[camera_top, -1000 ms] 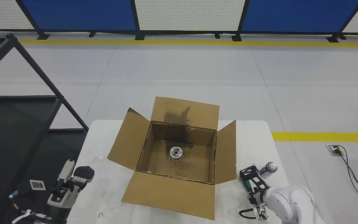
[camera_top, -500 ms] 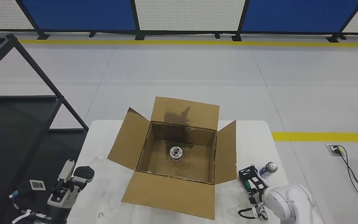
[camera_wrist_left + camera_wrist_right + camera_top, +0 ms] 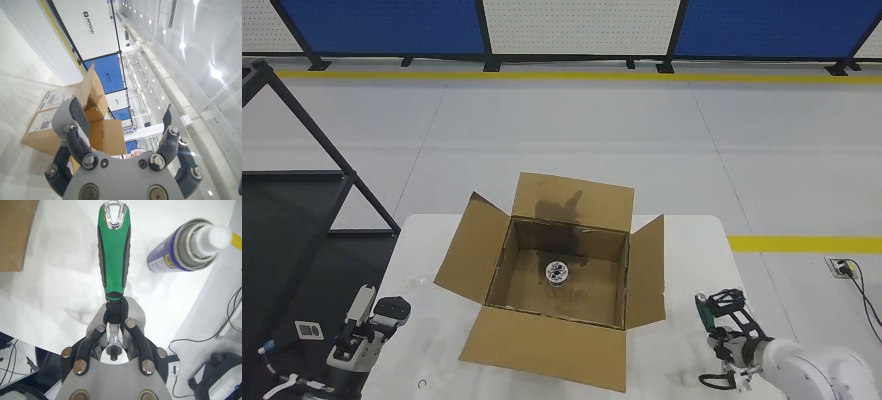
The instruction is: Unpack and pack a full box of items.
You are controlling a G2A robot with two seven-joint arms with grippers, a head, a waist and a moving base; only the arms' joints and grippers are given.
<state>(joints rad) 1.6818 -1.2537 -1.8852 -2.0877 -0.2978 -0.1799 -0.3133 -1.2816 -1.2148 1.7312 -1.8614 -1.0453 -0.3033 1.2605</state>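
1. Right gripper: pinched tight on shank of green-handled ratchet; lower right of top view.
2. Blue spray can: upright on table, near ratchet handle, apart.
3. Left gripper: fingers spread, nothing between; lower left of top view.
4. Cardboard box: centre of top view, flaps out, small round metal part on floor.

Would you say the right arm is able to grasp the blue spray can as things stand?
Probably not yet: the right gripper is shut on the green-handled ratchet, so it has no free grip. The spray can stands close beside it, with nothing between.
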